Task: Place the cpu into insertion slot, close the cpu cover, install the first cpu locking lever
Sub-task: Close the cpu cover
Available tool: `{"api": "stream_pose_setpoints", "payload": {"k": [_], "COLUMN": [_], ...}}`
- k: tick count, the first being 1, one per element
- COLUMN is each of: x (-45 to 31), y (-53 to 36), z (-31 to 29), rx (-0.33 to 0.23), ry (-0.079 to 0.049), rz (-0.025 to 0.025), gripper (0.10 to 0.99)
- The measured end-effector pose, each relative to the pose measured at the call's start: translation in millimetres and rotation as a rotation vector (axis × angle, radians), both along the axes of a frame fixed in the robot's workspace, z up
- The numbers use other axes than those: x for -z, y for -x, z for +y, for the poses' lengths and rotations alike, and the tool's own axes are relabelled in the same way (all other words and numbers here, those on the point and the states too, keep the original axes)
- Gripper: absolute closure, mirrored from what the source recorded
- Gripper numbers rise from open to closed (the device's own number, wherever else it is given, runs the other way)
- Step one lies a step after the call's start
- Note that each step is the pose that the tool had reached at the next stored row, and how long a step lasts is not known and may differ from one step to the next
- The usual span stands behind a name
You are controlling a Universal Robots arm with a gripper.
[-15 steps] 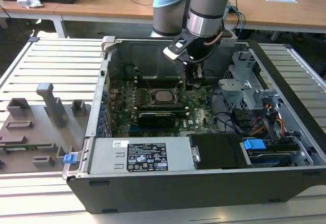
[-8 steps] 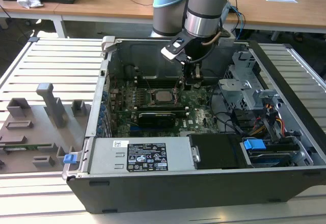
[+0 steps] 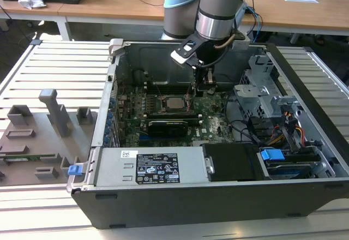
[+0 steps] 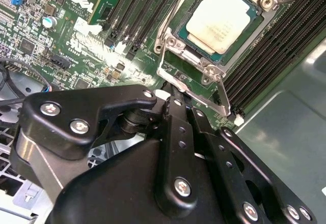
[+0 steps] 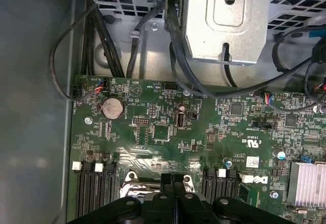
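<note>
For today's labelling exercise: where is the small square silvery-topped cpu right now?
In the second wrist view, the small square silvery-topped cpu sits in the metal-edged insertion slot on the green circuit board, flanked by long black memory slots.

Matt silvery metal cpu, shiny bare-metal cpu cover, glossy green circuit board, matt black fingers

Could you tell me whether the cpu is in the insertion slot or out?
In. The cpu lies flat within the insertion slot, its metal edges framing it, in the second wrist view.
</note>
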State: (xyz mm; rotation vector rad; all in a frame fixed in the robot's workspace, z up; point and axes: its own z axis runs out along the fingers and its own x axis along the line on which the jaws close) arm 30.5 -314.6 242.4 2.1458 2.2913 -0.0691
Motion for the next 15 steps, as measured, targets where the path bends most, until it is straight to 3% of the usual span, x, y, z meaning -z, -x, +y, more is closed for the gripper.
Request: {"api": "stream_pose_setpoints", "payload": {"k": [15], "x": [0.2], "y": [6.8], "z": [0.0], "rx": [0.0], "ry": [0.0], "rz": [0.0], "gripper": [0.98]}}
